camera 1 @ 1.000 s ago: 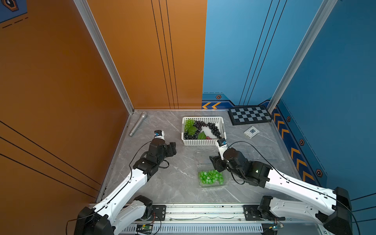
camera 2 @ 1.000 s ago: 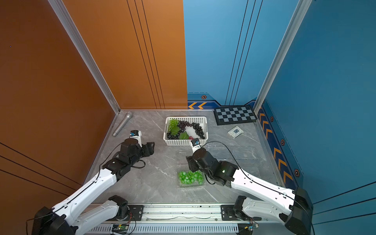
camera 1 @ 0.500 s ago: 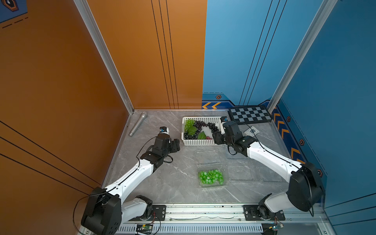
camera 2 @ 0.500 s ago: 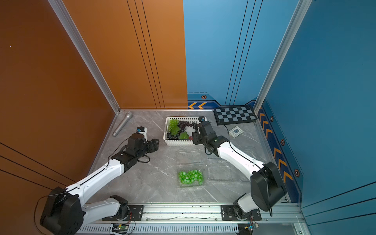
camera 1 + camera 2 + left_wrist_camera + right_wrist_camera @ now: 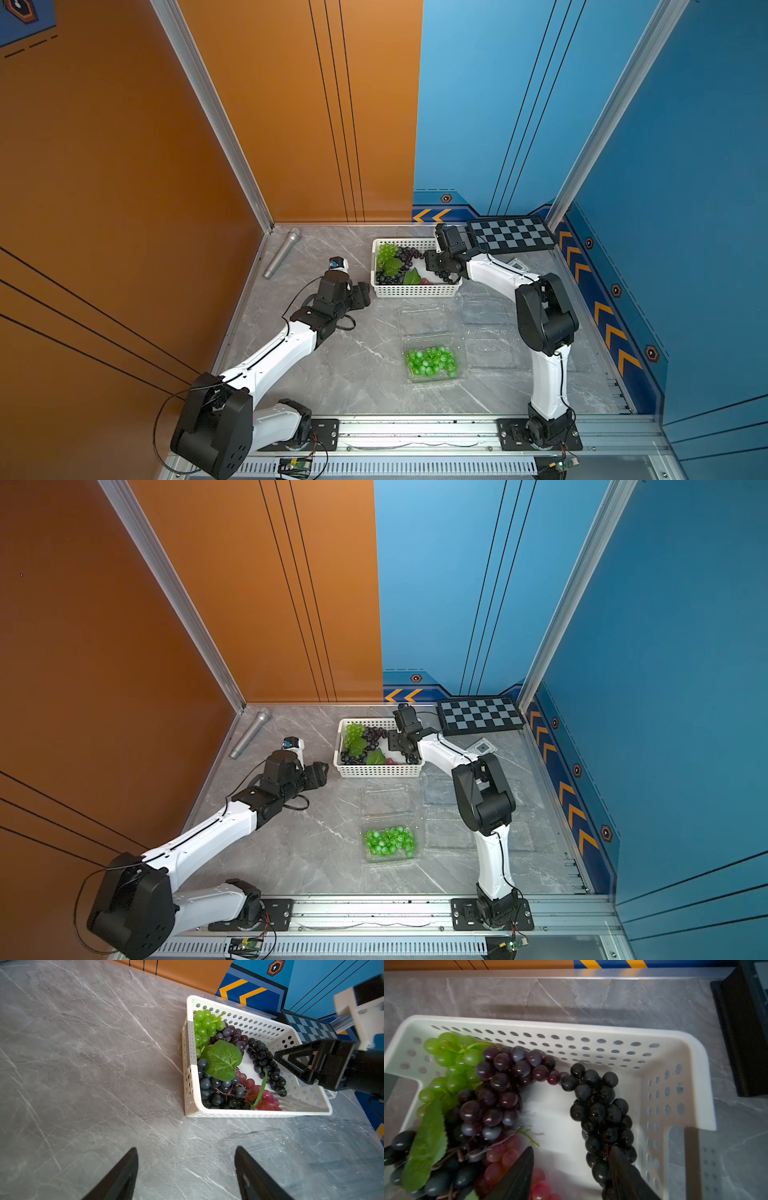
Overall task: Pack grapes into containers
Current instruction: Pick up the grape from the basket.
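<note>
Grapes (image 5: pixel 218 1086) are lying mostly in the white basket (image 5: pixel 415 291): green ones at its 10 o'clock corner, purple beside them, and pinkish red and dark berries along the near wall. The right gripper (image 5: pixel 571 1148) is hanging inside the 3 o'clock end with its jaws spread, gripping nothing (one finger (image 5: pixel 623 1167) is lying against the black bunch (image 5: pixel 600 1113), with bare basket floor showing in the gap). The left gripper (image 5: pixel 186 1148) is hovering at the basket's 9 o'clock, released and empty over the table (image 5: pixel 83 1064). At 6 o'clock from the basket, green grapes (image 5: pixel 432 361) are sitting in an open clear container (image 5: pixel 460 345).
</note>
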You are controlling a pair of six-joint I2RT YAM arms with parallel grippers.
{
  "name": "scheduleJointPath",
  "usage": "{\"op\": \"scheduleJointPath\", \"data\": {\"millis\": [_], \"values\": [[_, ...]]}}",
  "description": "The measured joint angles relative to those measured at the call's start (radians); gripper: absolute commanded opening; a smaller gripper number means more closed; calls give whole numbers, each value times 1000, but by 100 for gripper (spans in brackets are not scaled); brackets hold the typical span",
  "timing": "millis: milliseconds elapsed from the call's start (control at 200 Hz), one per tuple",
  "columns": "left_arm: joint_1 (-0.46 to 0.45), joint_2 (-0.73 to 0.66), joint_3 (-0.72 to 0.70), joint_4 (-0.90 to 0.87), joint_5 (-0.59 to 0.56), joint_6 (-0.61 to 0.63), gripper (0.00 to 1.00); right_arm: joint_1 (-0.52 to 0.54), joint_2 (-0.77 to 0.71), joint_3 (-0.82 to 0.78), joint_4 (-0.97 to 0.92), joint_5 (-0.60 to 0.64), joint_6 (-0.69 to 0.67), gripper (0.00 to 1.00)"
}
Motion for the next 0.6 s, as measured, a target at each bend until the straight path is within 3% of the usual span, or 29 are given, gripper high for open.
{"op": "scheduleJointPath", "data": {"millis": [601], "values": [[8,0,0,0,7,0,74,2,219,266,-146,116,-85,62]]}}
